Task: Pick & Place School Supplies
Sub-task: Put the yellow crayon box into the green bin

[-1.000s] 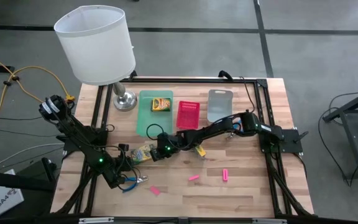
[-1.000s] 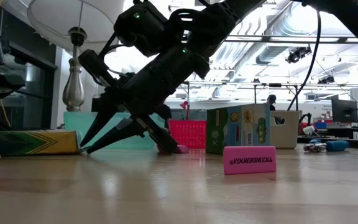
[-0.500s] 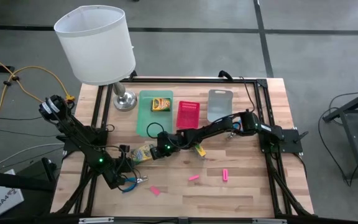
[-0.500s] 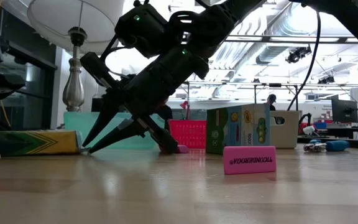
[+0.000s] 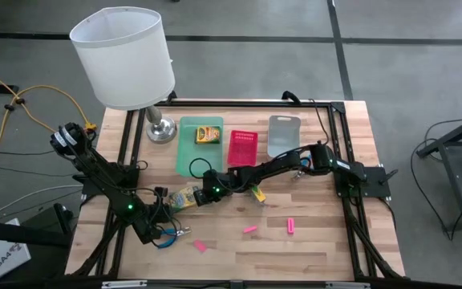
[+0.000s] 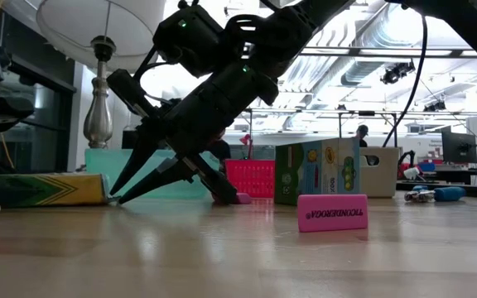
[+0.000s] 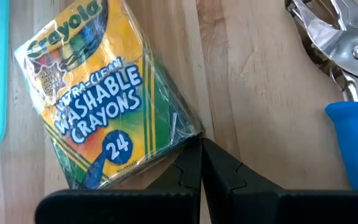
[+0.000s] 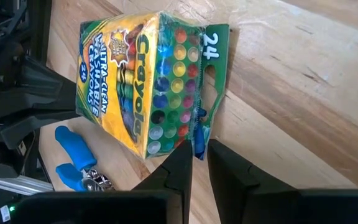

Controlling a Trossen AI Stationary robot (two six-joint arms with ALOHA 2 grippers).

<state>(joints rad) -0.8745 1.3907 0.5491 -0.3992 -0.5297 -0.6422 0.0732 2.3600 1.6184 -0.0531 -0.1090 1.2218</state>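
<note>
A yellow-and-green crayon box lies flat on the table between both grippers. My right gripper reaches in from the right and is slightly open at the box's end. My left gripper is shut, with its tips at the box's corner. A second crayon box stands beside the right arm, and a third lies in the green tray. Pink erasers lie on the wood. A blue-handled tool lies by the left gripper. My right gripper has the edge of the crayon box's green end flap between its two fingertips. The fingers slant down from the table's right. The box rests flat on the table. My left gripper's shut tips stand against the box's corner; I cannot tell whether they touch it.
The white-shaded lamp stands at the far left corner. The pink tray and the grey tray sit along the far side beside the green one. A second blue-handled tool shows at the low view's right. Bare wood lies toward the near right.
</note>
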